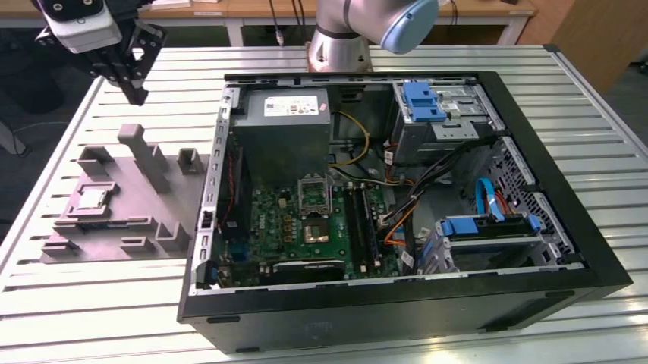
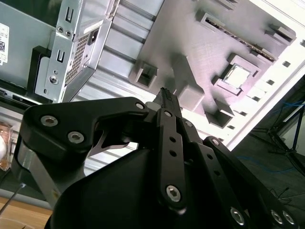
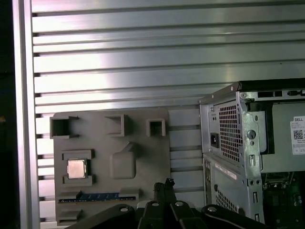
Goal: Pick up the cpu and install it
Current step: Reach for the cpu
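Exterior view: the tool (image 1: 135,95) is seen closed and empty over the tabletop (image 1: 597,98), apart from the grey tray (image 1: 111,243). The cpu (image 1: 94,199) is seated in a tray recess.
Second wrist view: the fingertips are pressed together.
First wrist view: the cpu is seen flat in its recess, and the computer case (image 3: 228,143) beside the tray.

Bright w/ glare on table (image 3: 143,62), soft shadows

A slatted aluminium table (image 1: 577,98) runs across the exterior view. At middle left a grey plastic tray (image 1: 127,224) lies flat on it. An open black computer case (image 1: 405,318) sits centre-right, possibly touching the tray.
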You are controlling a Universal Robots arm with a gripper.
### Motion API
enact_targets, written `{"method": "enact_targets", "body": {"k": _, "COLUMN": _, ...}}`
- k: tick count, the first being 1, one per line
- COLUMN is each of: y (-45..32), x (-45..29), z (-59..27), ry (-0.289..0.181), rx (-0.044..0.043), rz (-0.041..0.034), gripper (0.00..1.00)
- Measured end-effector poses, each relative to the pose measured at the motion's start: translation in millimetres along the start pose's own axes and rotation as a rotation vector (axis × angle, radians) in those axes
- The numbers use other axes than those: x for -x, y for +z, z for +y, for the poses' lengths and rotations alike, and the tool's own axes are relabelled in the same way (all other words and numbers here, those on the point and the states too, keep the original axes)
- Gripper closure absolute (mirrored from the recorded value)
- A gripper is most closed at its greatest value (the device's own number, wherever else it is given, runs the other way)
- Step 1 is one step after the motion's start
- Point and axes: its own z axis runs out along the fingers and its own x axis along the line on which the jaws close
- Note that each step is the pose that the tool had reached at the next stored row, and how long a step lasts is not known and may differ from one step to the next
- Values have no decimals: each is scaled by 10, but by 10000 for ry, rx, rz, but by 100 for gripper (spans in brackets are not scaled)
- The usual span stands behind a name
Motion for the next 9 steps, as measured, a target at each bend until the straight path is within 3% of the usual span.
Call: {"method": "enact_targets", "body": {"k": 9, "y": 0, "x": -26, "z": -2, "ry": 0, "rx": 0, "rz": 1, "gripper": 89}}
